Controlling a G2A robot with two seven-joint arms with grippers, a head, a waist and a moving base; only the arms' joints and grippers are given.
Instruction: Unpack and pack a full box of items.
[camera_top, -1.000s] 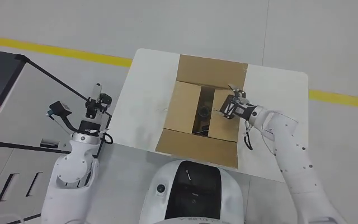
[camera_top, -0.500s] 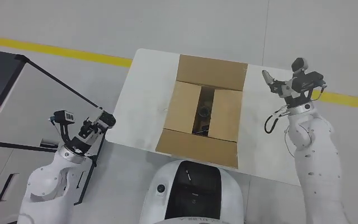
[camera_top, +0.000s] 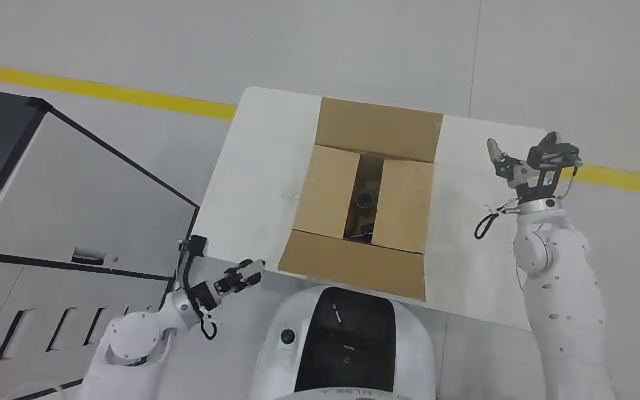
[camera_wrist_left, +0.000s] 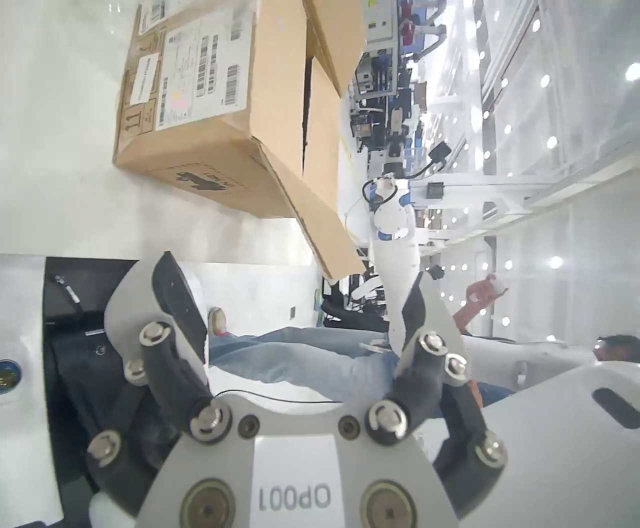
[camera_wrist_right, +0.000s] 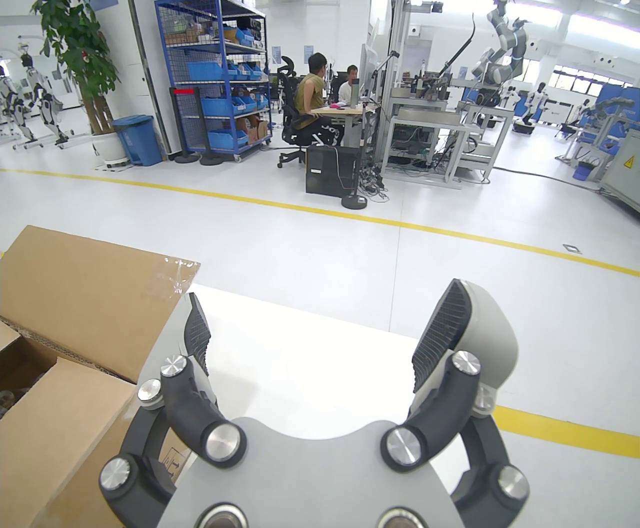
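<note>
A brown cardboard box (camera_top: 375, 150) stands in the middle of the white table (camera_top: 260, 160), its far and near flaps folded out and its two side flaps nearly shut. Dark items (camera_top: 364, 200) show through the narrow gap between them. My right gripper (camera_top: 520, 160) is raised over the table's right part, off the box's right side, open and empty; its wrist view has the box (camera_wrist_right: 75, 295) to one side. My left gripper (camera_top: 245, 275) hangs low off the table's near left edge, open and empty, with the box (camera_wrist_left: 210, 100) seen beyond it.
A yellow floor line (camera_top: 110, 92) runs behind the table. A dark frame (camera_top: 100, 150) stands to the left of the table. Bare white tabletop (camera_top: 480, 250) lies on both sides of the box.
My right gripper has left the box's right flap and risen to the table's right side. My left arm has swung down and toward the table's near left edge.
</note>
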